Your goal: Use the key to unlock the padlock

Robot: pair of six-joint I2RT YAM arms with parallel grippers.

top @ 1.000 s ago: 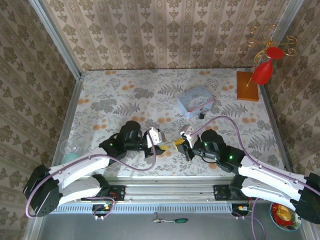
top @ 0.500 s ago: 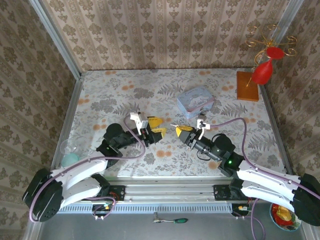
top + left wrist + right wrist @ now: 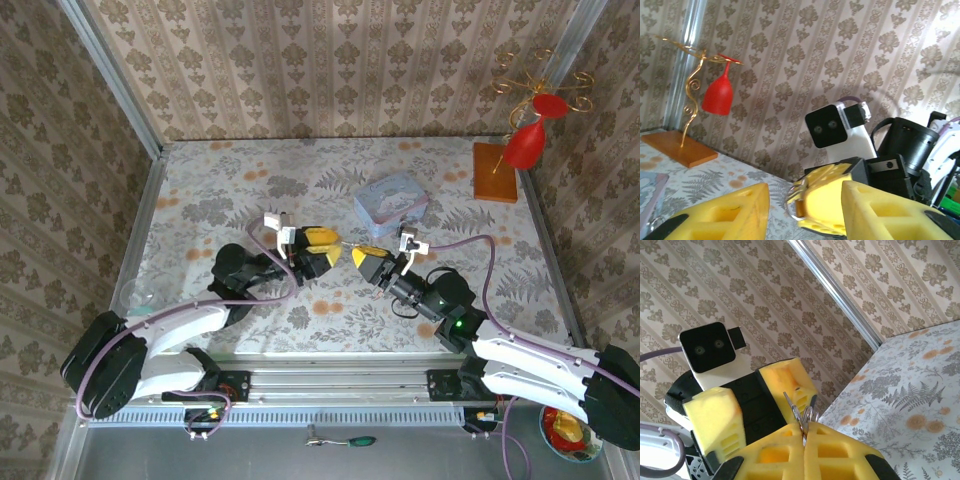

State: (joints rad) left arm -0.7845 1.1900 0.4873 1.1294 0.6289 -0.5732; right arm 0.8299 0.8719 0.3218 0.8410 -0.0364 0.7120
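Just beside the parted left pincer [image 3: 322, 248], the right pincer [image 3: 804, 432] pinches a thin silvery key [image 3: 801, 413].

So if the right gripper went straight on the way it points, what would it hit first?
The left gripper, probably: its open yellow fingers face the right gripper head-on, just beyond the key it pinches.

Two hands [image 3: 336, 247] [image 3: 357, 256], one key ring [image 3: 805, 417], one tin [image 3: 392, 200], one red glass [image 3: 525, 146].

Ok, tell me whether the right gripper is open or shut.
Shut: the right gripper has its yellow pads pressed together on the key.
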